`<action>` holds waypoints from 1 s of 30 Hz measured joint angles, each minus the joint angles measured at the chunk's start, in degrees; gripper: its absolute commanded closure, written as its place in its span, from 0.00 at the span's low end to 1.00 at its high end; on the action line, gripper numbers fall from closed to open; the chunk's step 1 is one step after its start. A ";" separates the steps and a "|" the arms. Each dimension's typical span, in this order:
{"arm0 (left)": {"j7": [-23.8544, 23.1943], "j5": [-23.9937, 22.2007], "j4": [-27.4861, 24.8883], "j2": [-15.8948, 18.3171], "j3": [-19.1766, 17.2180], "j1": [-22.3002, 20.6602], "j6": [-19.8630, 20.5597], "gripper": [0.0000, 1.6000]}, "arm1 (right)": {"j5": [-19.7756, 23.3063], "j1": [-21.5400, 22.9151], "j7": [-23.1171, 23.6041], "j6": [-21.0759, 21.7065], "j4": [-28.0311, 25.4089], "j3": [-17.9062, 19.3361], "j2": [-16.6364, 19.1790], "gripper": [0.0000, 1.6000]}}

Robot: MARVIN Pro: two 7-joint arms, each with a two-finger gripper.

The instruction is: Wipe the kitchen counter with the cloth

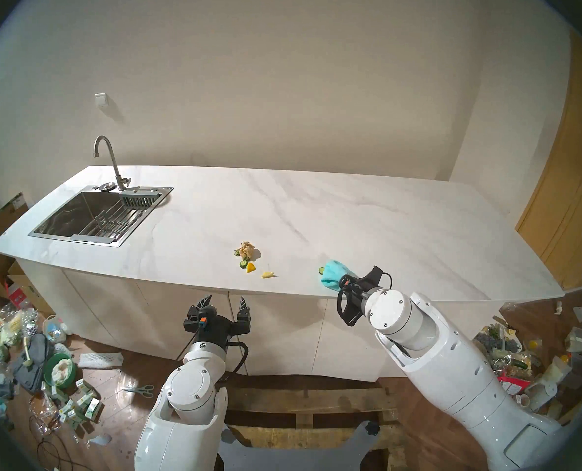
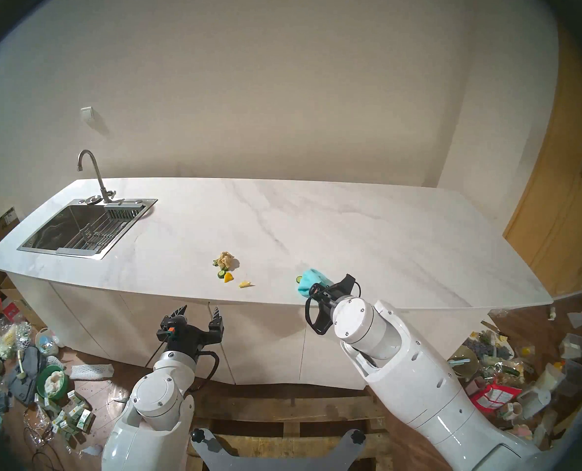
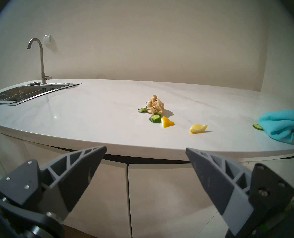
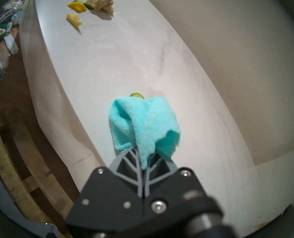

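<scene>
The turquoise cloth point(image 1: 334, 273) point(image 4: 142, 124) rests bunched on the white marble-look kitchen counter point(image 1: 367, 222) near its front edge, right of centre. My right gripper point(image 4: 143, 157) is shut on the cloth's near end. A cucumber slice point(image 4: 137, 95) lies against the cloth's left side. My left gripper point(image 1: 225, 302) point(image 3: 145, 150) hangs open and empty in front of the cabinet fronts, slightly above counter height.
Left of the cloth lie a beige clump point(image 1: 247, 248), a cucumber slice point(image 1: 243, 264) and two lemon wedges point(image 1: 250, 267) point(image 1: 268, 274). The steel sink point(image 1: 92, 218) and faucet point(image 1: 107, 161) sit at the counter's left end. Litter covers the floor on both sides; a wooden pallet point(image 1: 299, 402) lies underneath.
</scene>
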 measured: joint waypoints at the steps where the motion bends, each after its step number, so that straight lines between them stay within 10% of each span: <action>1: 0.00 0.00 0.00 0.00 0.00 0.00 0.00 0.00 | -0.01 0.25 -0.03 0.00 0.26 -0.23 -0.30 1.00; 30: 0.02 0.01 0.04 0.00 0.00 -0.01 0.00 0.00 | -1.72 10.15 -1.24 -0.79 12.00 -8.84 -11.07 1.00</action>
